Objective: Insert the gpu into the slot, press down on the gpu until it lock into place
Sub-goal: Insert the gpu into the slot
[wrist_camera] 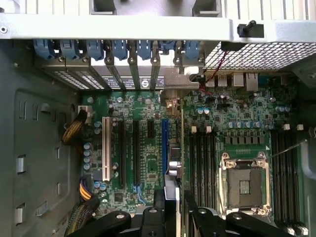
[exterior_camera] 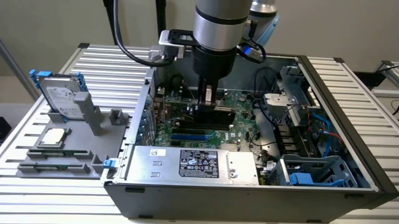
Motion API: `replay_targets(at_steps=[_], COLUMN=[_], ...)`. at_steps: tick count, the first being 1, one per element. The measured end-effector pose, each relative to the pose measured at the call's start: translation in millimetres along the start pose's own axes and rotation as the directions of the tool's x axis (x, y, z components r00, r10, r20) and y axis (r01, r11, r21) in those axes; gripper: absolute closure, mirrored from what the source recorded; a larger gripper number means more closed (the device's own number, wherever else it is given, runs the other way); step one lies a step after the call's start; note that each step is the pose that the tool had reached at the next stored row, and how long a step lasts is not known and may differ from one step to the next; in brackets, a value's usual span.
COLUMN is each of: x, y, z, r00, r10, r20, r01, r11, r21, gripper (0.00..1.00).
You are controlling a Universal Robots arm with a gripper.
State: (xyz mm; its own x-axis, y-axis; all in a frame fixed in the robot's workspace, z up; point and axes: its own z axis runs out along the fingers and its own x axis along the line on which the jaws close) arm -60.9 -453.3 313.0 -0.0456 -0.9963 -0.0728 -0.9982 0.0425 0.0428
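The gpu [exterior_camera: 212, 119], a thin black card, stands on edge inside the open computer case. My gripper [exterior_camera: 209, 100] comes straight down onto its top edge and is shut on it. In the wrist view the gpu [wrist_camera: 180, 143] is seen edge-on, running between my gripper [wrist_camera: 173, 197] fingers toward its metal bracket at the rear panel. The bright-blue slot [wrist_camera: 164, 148] lies right alongside the card's lower edge. The slot [exterior_camera: 188, 137] also shows just in front of the card. Whether the card's edge sits in it is hidden.
The grey power supply box [exterior_camera: 193, 163] fills the left part of the case's near side in the exterior view. Black memory slots [wrist_camera: 202, 163] and the CPU socket [wrist_camera: 244, 182] lie beside the card. Cables [wrist_camera: 74, 128] bunch near one case wall. A grey holder [exterior_camera: 62, 149] with a hard drive [exterior_camera: 59, 95] stands at the exterior view's left.
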Motion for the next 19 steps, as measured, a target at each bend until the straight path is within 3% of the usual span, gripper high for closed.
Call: replay_targets(at_steps=[4, 19], x=[0.6, 0.9], y=[-0.1, 1.6], z=[0.7, 3.0], r00=[1.0000, 1.0000], r10=[0.000, -0.001], r20=[0.0030, 0.0031], r01=[0.000, 0.001], r11=[1.0000, 1.0000], r21=[-0.0004, -0.0005], gripper=[0.74, 0.74])
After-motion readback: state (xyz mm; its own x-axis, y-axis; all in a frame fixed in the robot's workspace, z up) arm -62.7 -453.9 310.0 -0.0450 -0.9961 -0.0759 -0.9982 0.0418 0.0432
